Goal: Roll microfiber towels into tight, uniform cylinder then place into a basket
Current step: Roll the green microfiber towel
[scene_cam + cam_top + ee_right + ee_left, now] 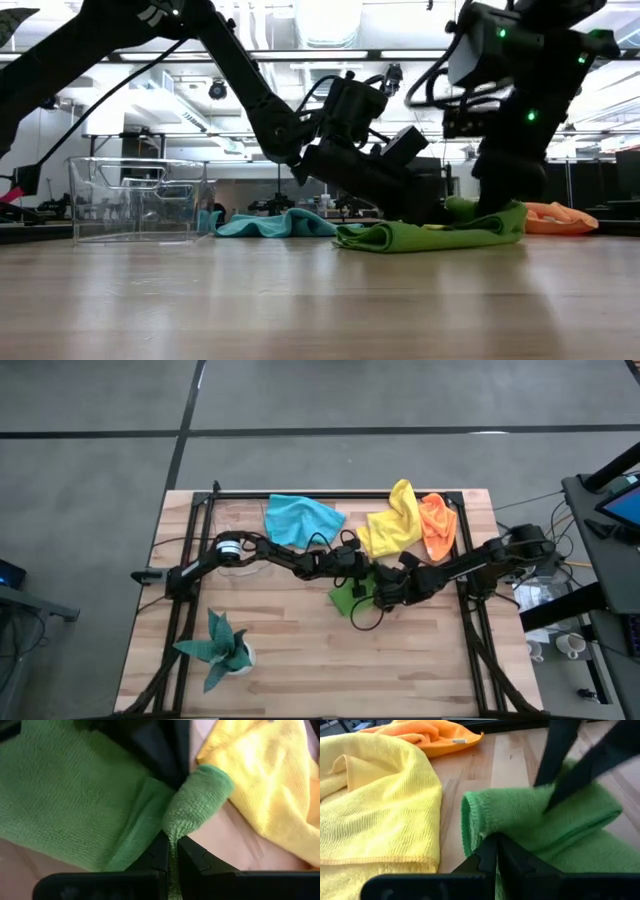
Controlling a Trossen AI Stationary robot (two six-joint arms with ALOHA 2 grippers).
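Note:
The lime green towel point(347, 598) lies partly rolled on the table's middle, a thick fold along its far side point(530, 812). My left gripper point(495, 851) and my right gripper point(171, 851) meet over it, both shut on it. The blue towel point(300, 518), yellow towel point(392, 525) and orange towel point(437, 525) lie crumpled along the far edge. The clear basket point(135, 198) stands at the left, partly under the left arm. My left gripper pinches the green towel's thick fold near its hemmed end point(479, 827) between its two shut fingers. It comes slanting down from the table's left. The towel rests on the table. My right gripper pinches the rounded end of the rolled fold point(182, 817) between its two fingers, coming steeply from above and from the right. That end is raised a little toward the fingers; the rest point(75, 795) lies flat on the wood.
A teal spiky plant in a white pot point(222, 650) stands near the front left. A black metal frame point(190, 610) borders the table's sides and far edge. The yellow towel point(375, 805) lies close beside the green one. Bare wood stretches toward the near edge.

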